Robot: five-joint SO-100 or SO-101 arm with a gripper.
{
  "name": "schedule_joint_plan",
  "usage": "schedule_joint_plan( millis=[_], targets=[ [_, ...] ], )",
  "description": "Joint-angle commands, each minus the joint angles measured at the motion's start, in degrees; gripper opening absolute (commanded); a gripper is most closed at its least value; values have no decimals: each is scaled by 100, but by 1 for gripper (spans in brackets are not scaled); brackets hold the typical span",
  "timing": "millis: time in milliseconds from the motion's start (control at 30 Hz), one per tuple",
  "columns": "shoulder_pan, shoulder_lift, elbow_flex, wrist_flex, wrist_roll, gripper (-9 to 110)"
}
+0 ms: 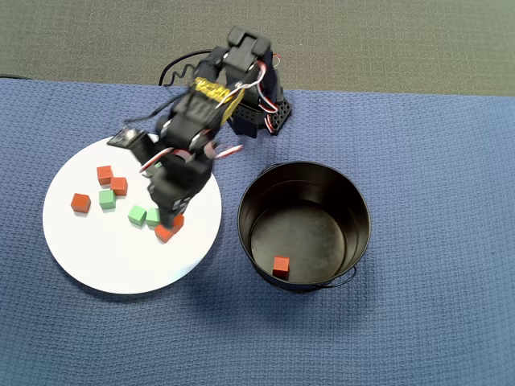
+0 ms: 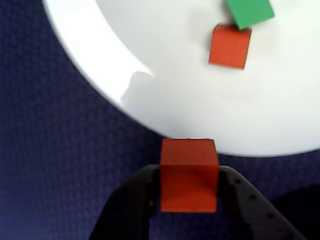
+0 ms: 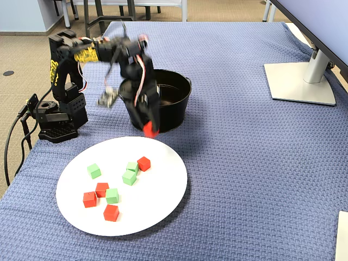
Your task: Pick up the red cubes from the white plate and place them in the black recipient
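Observation:
My gripper [image 2: 189,187] is shut on one red cube [image 2: 189,172], held a little above the white plate [image 2: 190,95] at its rim. The fixed view shows that gripper [image 3: 149,126] and cube [image 3: 151,131] hanging between the plate [image 3: 163,201] and the black recipient [image 3: 175,111]. Several more red cubes lie on the plate: one [image 3: 143,163] near the middle and three [image 3: 101,189] in a front-left cluster. Inside the recipient [image 1: 358,211] lies one red cube [image 1: 280,267].
Green cubes [image 3: 94,171] lie mixed among the red ones on the plate, one [image 2: 249,11] touching a red cube [image 2: 229,45]. The arm's base [image 3: 54,117] stands at the table's left edge. A monitor stand [image 3: 299,81] sits far right on the blue cloth.

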Motion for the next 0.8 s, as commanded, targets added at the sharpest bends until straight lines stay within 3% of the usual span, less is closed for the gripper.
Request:
schedule_joint_plan(
  millis=[0, 333, 367, 433, 467, 533, 767],
  targets=[
    [-826, 1107, 167, 26, 193, 0],
    [-3850, 1978, 1556, -905, 694, 0],
    [-4069, 1960, 1608, -984, 650, 3],
    [-4359, 1898, 1635, -1020, 536, 25],
    [-4342, 1890, 1564, -984, 598, 31],
    [-3999, 1881, 1274, -817, 729, 33],
    [-1494, 1644, 475, -281, 1134, 24]
  ],
)
